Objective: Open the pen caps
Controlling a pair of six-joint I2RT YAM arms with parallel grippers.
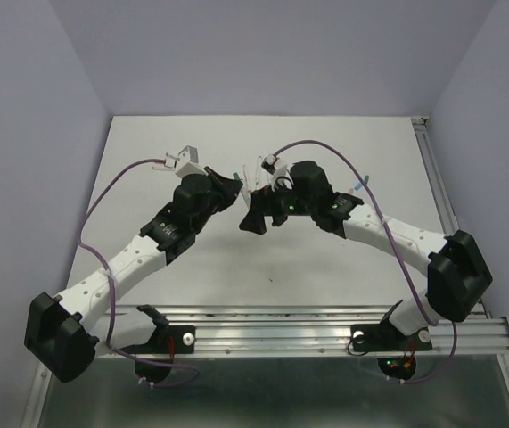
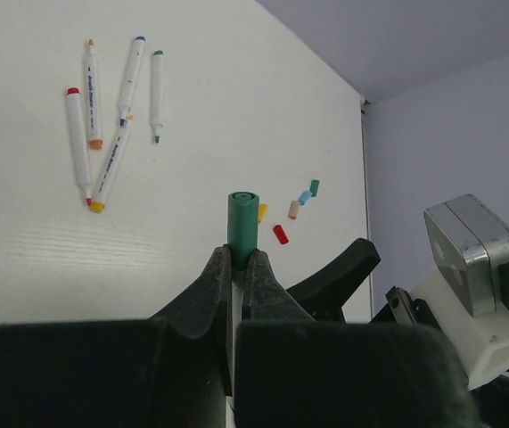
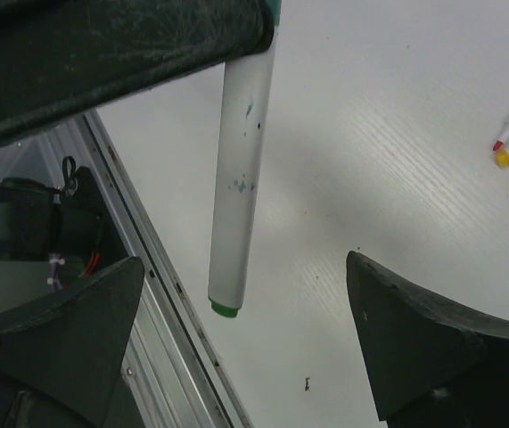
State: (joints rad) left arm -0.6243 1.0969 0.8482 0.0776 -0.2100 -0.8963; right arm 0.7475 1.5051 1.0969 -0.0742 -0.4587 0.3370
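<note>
Left wrist: green-capped pen (image 2: pixel 242 223) in tool (image 2: pixel 241 264)

Robot lab cell (plain lilac walls (image 1: pixel 22 89), aluminium rail (image 1: pixel 281 325), white table (image 1: pixel 263 267)).

Soft, even overhead light, top view bright; faint soft shadows mid-table (image 1: pixel 343 147). Wrist views: left gripper fingers (image 2: pixel 202 299), right gripper fingers (image 3: pixel 423 348) dark, out of focus; slight streaky sheen on table.
</note>
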